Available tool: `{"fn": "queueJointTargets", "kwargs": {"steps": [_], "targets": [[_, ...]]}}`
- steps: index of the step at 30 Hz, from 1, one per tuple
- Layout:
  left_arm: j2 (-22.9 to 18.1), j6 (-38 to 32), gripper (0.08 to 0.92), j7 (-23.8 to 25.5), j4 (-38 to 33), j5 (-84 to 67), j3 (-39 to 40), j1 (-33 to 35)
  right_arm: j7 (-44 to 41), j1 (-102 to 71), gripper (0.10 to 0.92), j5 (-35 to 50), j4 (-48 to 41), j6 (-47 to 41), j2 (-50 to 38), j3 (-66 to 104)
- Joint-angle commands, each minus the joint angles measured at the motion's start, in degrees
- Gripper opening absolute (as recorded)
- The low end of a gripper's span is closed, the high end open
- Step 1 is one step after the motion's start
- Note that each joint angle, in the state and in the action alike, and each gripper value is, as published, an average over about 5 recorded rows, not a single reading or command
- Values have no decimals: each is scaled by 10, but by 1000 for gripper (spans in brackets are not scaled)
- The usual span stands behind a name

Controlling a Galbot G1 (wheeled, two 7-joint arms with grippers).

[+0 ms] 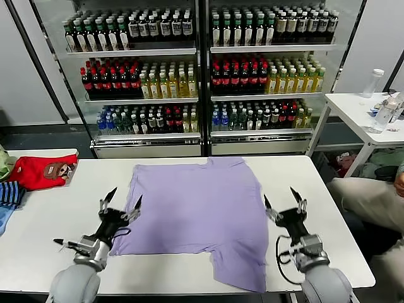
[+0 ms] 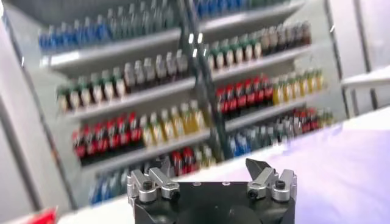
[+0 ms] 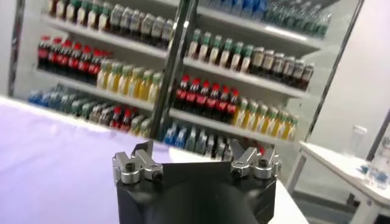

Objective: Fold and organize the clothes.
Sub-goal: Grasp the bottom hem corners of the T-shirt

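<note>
Looking down from the head view, the lavender T-shirt [image 1: 201, 214] lies spread flat, plain side up, in the middle of the white table [image 1: 315, 202], its collar end toward the right gripper and one sleeve sticking out at the near right corner. The left gripper [image 1: 120, 204] hovers at the shirt's left edge with its fingers spread apart and nothing between them. The right gripper [image 1: 285, 202] sits just beside the shirt's right edge over bare tabletop — fingers likewise apart and empty. At the table's far left corner lie a red garment [image 1: 43, 170] with a brown cartoon patch and a blue striped cloth [image 1: 9, 194], both well apart from the shirt. A second white table [image 1: 363, 110] stands to the right, holding a clear bottle [image 1: 374, 83].

From the left wrist view, the left gripper [image 2: 210, 172] shows its two fingertips wide apart, empty, with lavender cloth [image 2: 341, 164] blurred off to one side and shelves of bottles [image 2: 164, 128] behind.

From the right wrist view, the right gripper [image 3: 194, 155] also has its fingertips set apart and holds nothing — the shirt [image 3: 55, 158] spreads beside it, the cooler's bottle rows [image 3: 201, 91] beyond.
</note>
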Motion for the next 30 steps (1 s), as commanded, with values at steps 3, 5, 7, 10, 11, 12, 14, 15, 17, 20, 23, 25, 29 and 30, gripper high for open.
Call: {"fn": "queueJointTargets", "kwargs": {"steps": [3,5,7,10,11,12,14,15,17,20,23,25,29,30], "targets": [[51,179,823,-75,-109,-98,-37,158,8,-133,823,28,62,-9,-49,-7],[52,183,823,-77,-104,-105,-41,166,12,-141,823,29,62,-10,-47,-12],[51,185,823,-78,-98,-114,-46,171,18,-144,823,30,59,-11,-44,-17],[50,186,823,-76,-88,-121,-50,171,29,-140,823,34,53,-15,-38,-30],[49,186,823,-75,-83,-123,-50,169,32,-138,823,35,51,-17,-36,-35],[49,186,823,-74,-77,-124,-51,165,36,-137,823,37,49,-18,-34,-40],[48,186,823,-73,-66,-126,-54,158,42,-135,823,41,47,-21,-32,-48],[48,186,823,-73,-62,-127,-55,155,45,-134,823,42,47,-22,-32,-51],[47,184,823,-72,-58,-128,-57,151,48,-134,823,44,46,-24,-32,-56],[44,176,823,-71,-53,-123,-56,146,52,-131,823,48,43,-25,-33,-64],[39,171,823,-70,-50,-121,-54,142,58,-127,823,49,40,-25,-33,-72],[38,171,823,-69,-47,-122,-55,139,65,-126,823,49,39,-26,-32,-77],[37,171,823,-68,-42,-126,-58,137,80,-126,823,54,39,-30,-32,-82],[37,171,823,-67,-42,-126,-58,137,83,-125,822,57,40,-33,-32,-83]]}}
